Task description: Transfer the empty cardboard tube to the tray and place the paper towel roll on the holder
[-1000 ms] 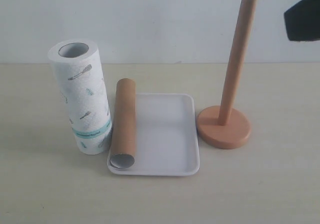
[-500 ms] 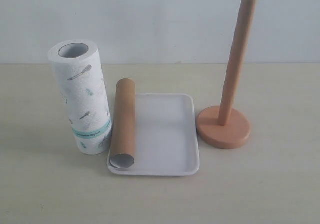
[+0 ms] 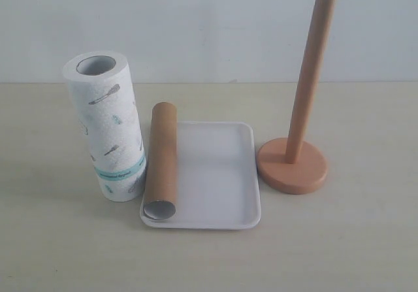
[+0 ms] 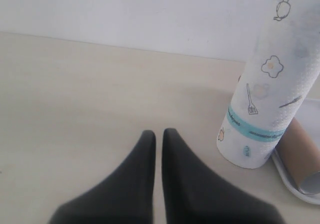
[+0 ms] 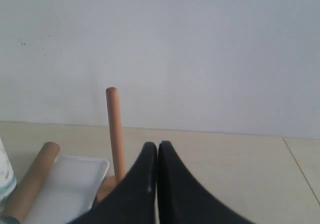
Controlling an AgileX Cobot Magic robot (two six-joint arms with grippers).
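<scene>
The brown cardboard tube [image 3: 161, 162] lies along the left side of the white tray [image 3: 219, 174]. Just left of it the white paper towel roll [image 3: 106, 125] stands upright on the table, teal band low. At the right stands the wooden holder [image 3: 302, 102], its post bare. Neither gripper shows in the exterior view. In the left wrist view my left gripper [image 4: 158, 133] is shut and empty, with the roll [image 4: 270, 78] and the tube's end [image 4: 302, 160] beyond it. In the right wrist view my right gripper [image 5: 157, 145] is shut and empty, well back from the holder's post [image 5: 114, 129], the tray [image 5: 70, 186] and the tube [image 5: 31, 181].
A pale wall [image 3: 209, 24] rises behind the beige table [image 3: 339, 240]. The holder's round pink base [image 3: 292, 166] sits just right of the tray.
A dark part of the right arm at the exterior view's upper right edge one second ago has gone out of view. The objects have not moved.
</scene>
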